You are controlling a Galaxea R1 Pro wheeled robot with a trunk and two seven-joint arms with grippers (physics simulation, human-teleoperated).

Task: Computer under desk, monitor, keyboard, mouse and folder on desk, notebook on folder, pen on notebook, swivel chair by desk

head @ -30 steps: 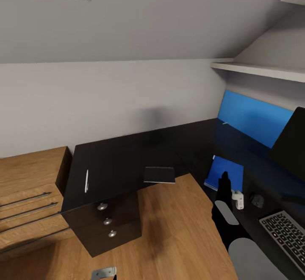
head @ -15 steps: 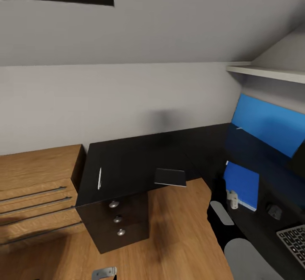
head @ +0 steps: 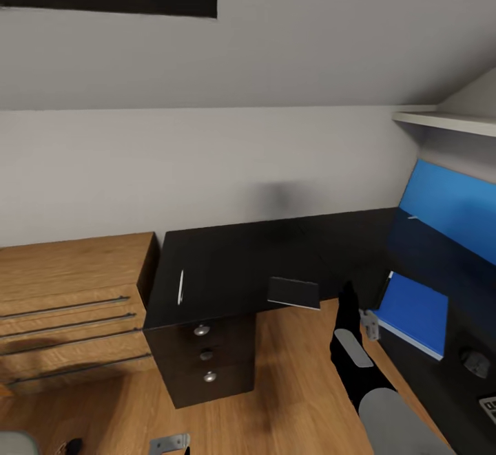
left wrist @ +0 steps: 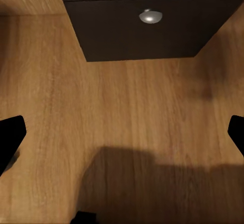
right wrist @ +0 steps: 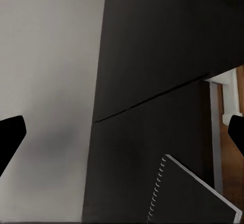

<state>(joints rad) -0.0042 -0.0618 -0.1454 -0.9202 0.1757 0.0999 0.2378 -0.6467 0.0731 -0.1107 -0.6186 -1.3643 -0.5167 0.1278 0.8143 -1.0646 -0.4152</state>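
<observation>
Desk (head: 227, 262): glossy black, fixed; leave it be.
Folder (head: 415, 312): blue, flat on the desk's right wing; likely thin and flexible, so pinch an overhanging edge.
Notebook (head: 293, 292): dark, spiral-bound, at the desk's inner edge, corner overhanging; light and stiff, so take it there.
Pen (head: 180, 286): white, near the drawer end; slippery, so grip mid-shaft.
Right gripper (right wrist: 122, 132) and left gripper (left wrist: 122, 132): your fingers stand apart, empty.
No legible writing

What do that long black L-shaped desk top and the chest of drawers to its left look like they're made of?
The glossy black L-shaped desk top looks lacquered or laminated: it mirrors the blue panel. The light wooden drawer chest shows wood grain, perhaps veneer, with thin metal-looking bar handles.
</observation>
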